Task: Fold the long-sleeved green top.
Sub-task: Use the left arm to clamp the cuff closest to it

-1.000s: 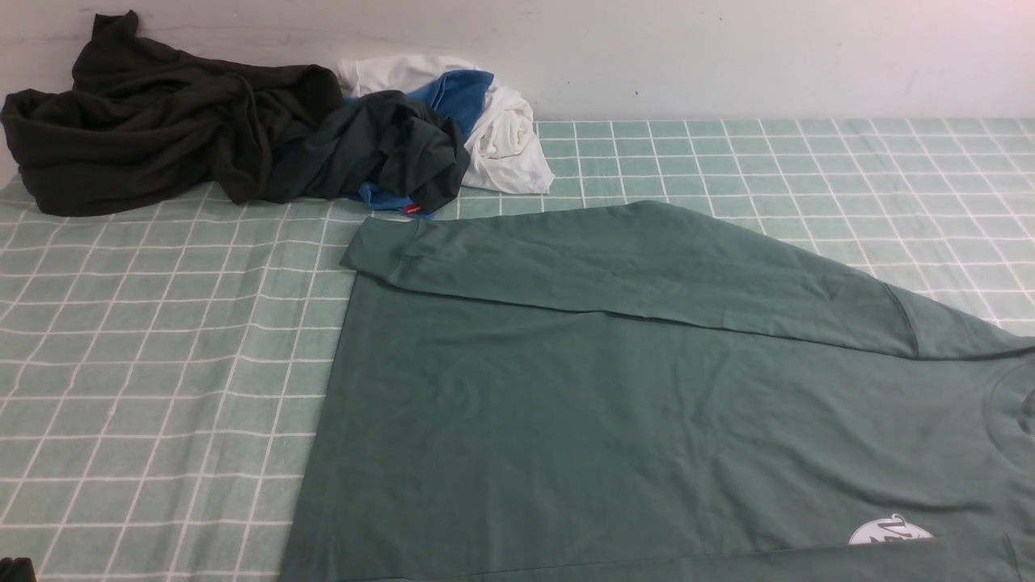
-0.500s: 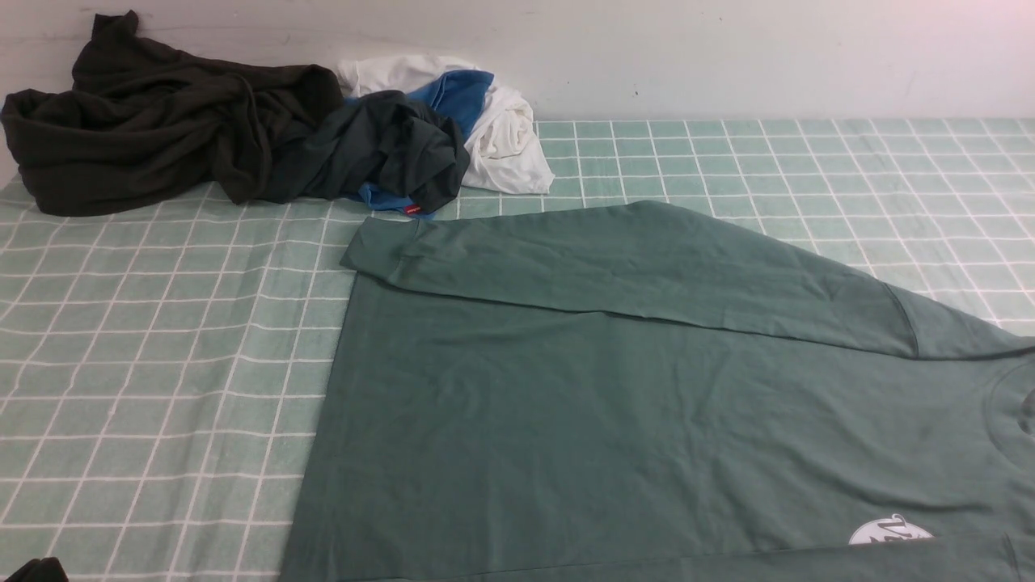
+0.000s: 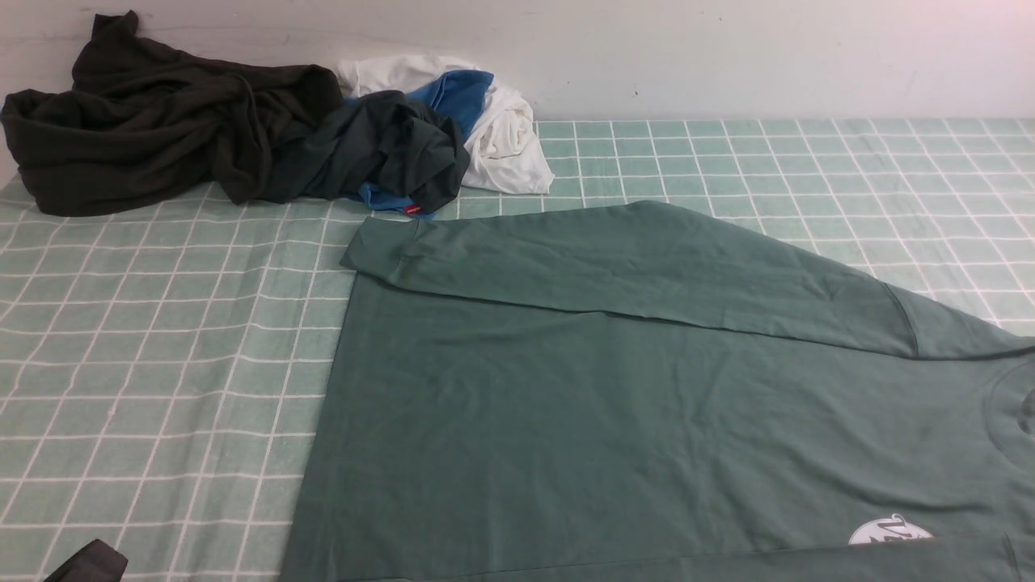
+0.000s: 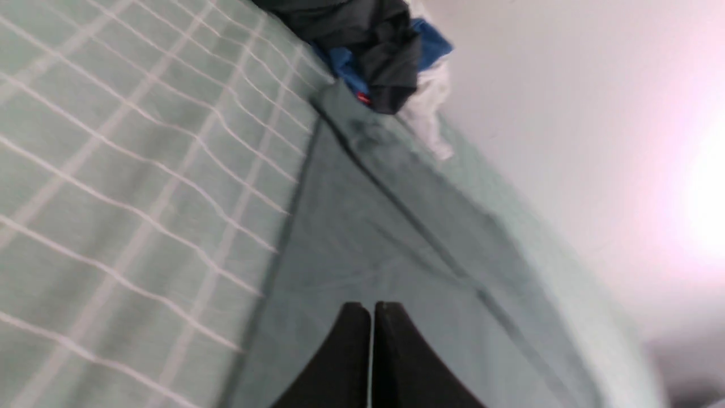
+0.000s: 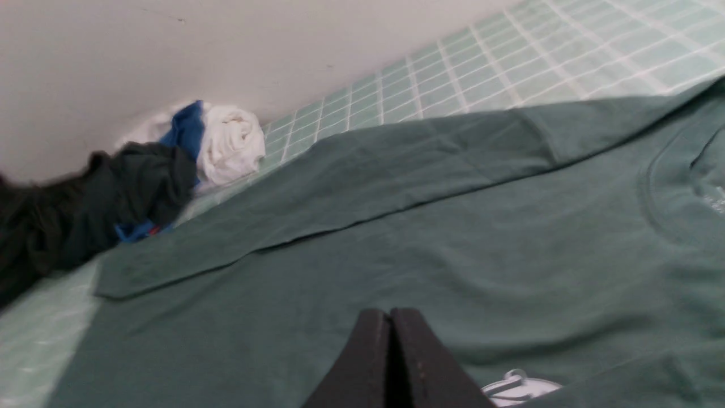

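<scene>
Lying flat, the green long-sleeved fabric top [image 3: 647,404] points hem toward the left gripper [image 4: 372,307] — collar toward the right gripper [image 5: 391,313]. Both are closed, empty.

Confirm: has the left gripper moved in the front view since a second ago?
Yes. The left gripper has crept rightward and forward across the checked sheet's grid lines, toward the green top.

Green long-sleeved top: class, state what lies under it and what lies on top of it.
The green top lies on the checked sheet, which shows around it. Both sleeves lie folded over its body. Anything else beneath is covered.
</scene>
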